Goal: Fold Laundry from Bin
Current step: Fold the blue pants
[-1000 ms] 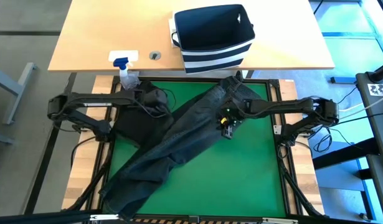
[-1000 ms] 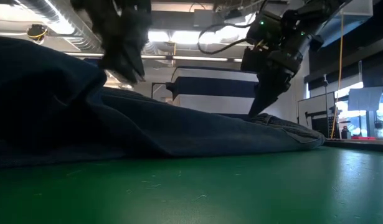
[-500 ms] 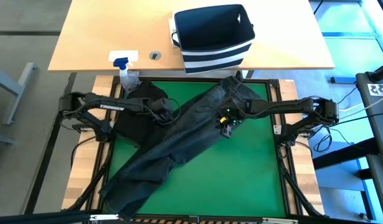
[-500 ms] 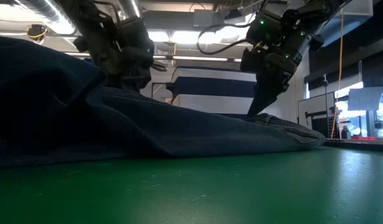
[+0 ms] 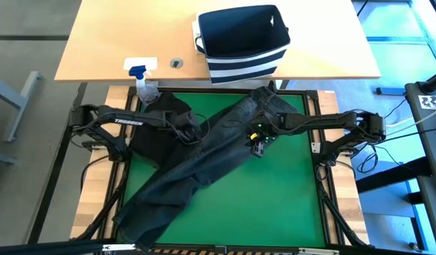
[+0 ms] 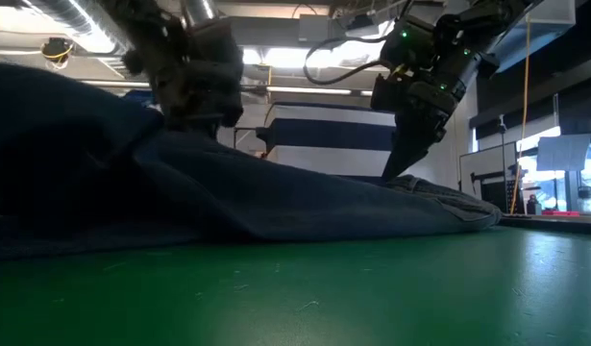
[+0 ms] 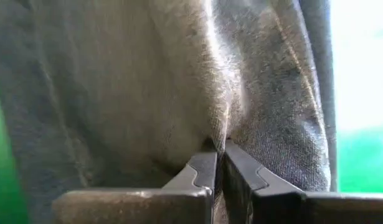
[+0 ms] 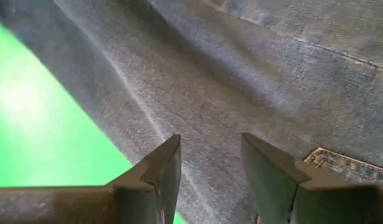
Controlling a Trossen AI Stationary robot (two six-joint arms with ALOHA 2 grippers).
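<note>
Jeans [image 5: 203, 159] are lying diagonally across the green tabletop [image 5: 274, 205], below the striped bin [image 5: 242, 39] at upper centre. Your left end effector [image 5: 193, 133] is pinching their fabric closed at centre left; your right end effector [image 5: 259, 147] is hovering part-open near the waistband. Lift slowly, keeping the fold tight.

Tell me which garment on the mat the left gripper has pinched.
The dark denim jeans; the left gripper is shut on their edge. The black garment lies beneath, ungripped.
</note>
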